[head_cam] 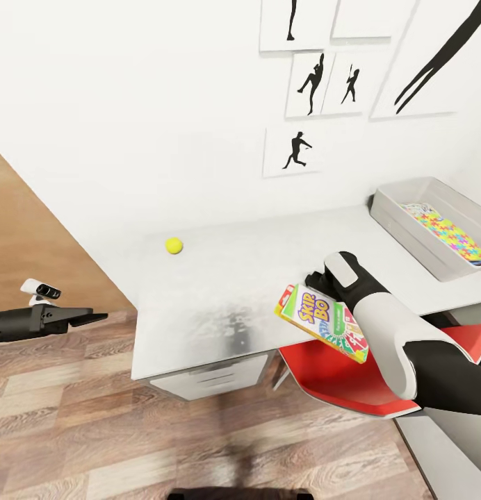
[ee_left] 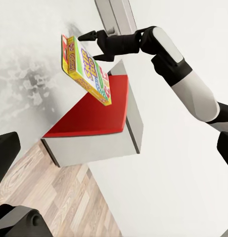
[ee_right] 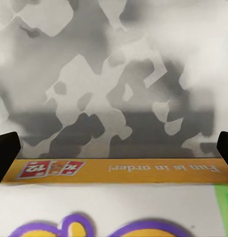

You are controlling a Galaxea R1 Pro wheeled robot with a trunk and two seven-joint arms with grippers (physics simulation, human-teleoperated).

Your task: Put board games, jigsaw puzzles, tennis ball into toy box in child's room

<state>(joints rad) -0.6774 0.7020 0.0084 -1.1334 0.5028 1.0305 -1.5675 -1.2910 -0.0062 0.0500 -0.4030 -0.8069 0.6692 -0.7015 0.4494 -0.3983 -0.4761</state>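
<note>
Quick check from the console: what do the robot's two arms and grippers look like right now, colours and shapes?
The right arm has smooth, rounded white shells with black joints; its gripper is black with slim, pointed fingers. The left arm is black and slimmer, ending in a black gripper with tapering fingers, and carries a small white camera module with a black front on top. No cables or markings can be made out.

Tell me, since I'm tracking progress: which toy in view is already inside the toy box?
The jigsaw puzzle, lying flat in the grey toy box. The tennis ball sits on the table, and the Skip-Bo board game is beside the right gripper.
</note>
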